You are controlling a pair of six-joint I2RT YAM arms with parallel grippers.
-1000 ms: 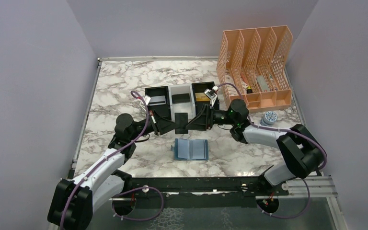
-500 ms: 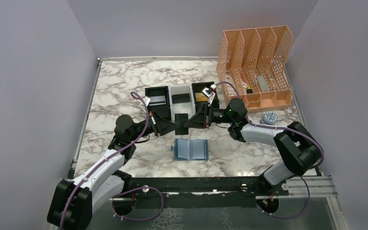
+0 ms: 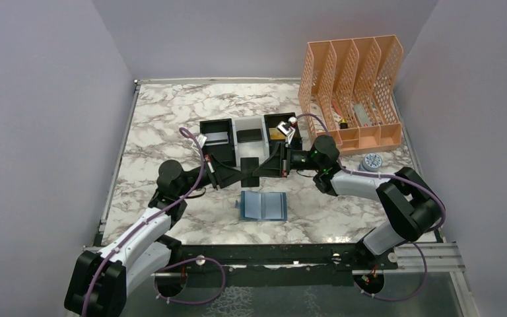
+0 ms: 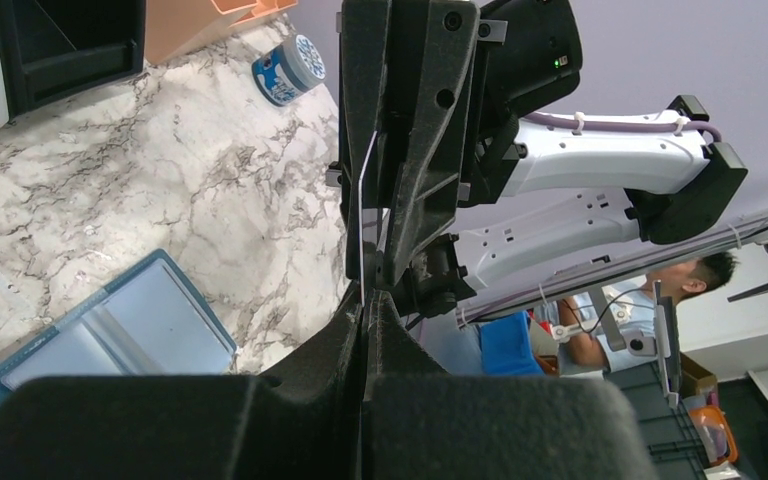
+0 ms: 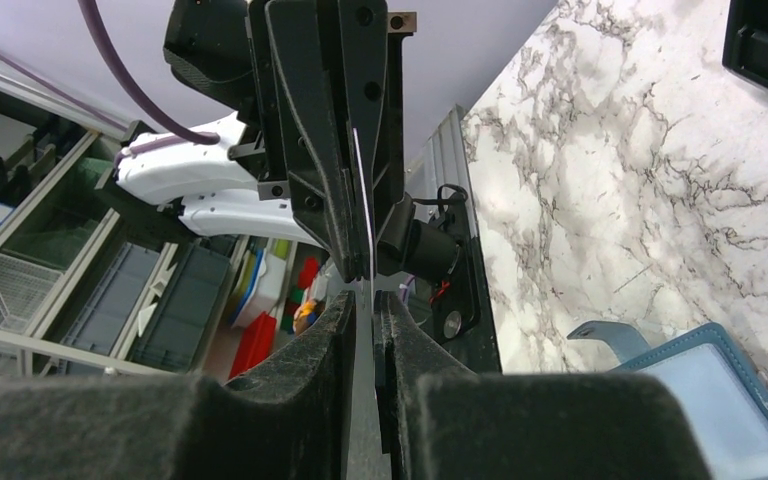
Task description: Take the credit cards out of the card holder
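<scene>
**Entry: card transfer, mid-air**

1 thin dark rectangular plastic credit card (image 3: 251, 170) is hanging above the marble worktop (image 3: 171, 119), just beyond the flat blue bifold card holder (image 3: 263, 206), which is lying open. The left claw (image 4: 365, 312) is pinching 1 end. The right claw (image 5: 365, 310) is straddling the other end, grip undeterminable. Next: 1 claw clamping firmly before the other lets go.
</scene>
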